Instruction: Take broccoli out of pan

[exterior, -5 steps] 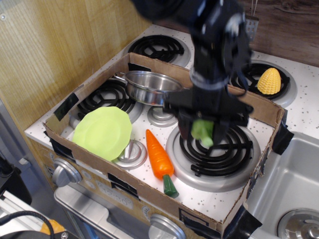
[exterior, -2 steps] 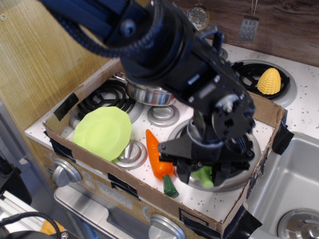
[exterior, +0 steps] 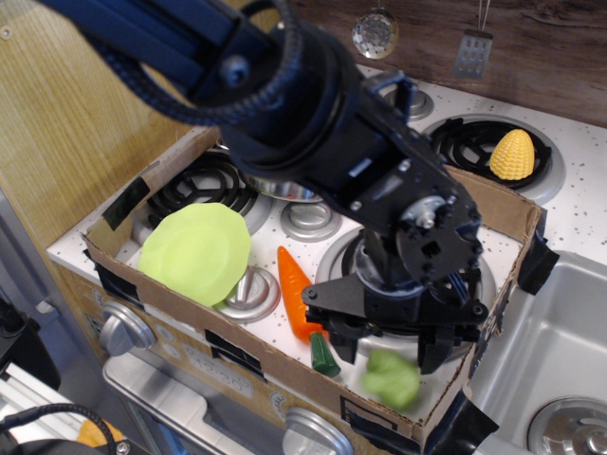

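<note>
In the single camera view, the black robot hand (exterior: 389, 343) hangs low over the front right part of the shallow brown cardboard box (exterior: 503, 213) that sits on the white speckled stove tabletop (exterior: 588, 213). Its two dark fingers (exterior: 343, 343) stand apart and hold nothing. The small light-green lumpy plastic broccoli (exterior: 392, 378) is just below them, blurred, near the front wall of the box. A moment before, the broccoli was clamped between the fingers, higher up, over the large black coil burner (exterior: 356, 256); now it is free of them and lower.

The shiny round steel pan (exterior: 285, 188) is mostly hidden behind the arm, at the back of the box, well apart from the broccoli. The flat lime-green round plate (exterior: 195, 252) lies on the left, and the orange plastic carrot with dark green tip (exterior: 302, 305) lies between the plate and the hand; both have not moved. The yellow plastic corn cob (exterior: 511, 154) rests on the rear right burner, outside the box.
</note>
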`<state>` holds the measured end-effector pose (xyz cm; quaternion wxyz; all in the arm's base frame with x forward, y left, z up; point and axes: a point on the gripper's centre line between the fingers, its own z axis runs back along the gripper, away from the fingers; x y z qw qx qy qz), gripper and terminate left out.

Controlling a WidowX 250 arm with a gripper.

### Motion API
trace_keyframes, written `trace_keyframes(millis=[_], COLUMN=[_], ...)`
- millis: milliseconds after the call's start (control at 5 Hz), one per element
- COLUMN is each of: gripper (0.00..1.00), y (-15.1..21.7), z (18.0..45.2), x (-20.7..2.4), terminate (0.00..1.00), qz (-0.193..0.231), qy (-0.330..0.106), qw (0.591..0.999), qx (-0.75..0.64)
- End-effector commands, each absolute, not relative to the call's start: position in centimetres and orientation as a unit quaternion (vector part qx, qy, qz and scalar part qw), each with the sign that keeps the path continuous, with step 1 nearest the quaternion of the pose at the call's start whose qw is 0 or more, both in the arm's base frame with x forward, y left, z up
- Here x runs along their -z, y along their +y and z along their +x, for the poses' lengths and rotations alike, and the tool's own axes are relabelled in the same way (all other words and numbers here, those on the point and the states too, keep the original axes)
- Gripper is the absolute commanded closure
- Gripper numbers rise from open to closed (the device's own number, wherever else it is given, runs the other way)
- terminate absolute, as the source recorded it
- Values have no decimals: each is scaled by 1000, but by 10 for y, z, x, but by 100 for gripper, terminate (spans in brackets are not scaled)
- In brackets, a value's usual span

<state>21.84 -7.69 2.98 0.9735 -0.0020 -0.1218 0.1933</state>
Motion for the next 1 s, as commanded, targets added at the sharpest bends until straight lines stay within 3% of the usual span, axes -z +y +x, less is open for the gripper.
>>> trace_keyframes(millis=[0,200,600,800], gripper=[0,0,0,0], y=[-76,-71,-73,-73], z=[251,260,265,265], x=[-94,-120,-129,-129], terminate=[0,0,0,100], qz=[30,47,45,45], qy=[-111,-110,-129,-129], qw=[978,979,981,981], qx=[-175,-166,-140,-140])
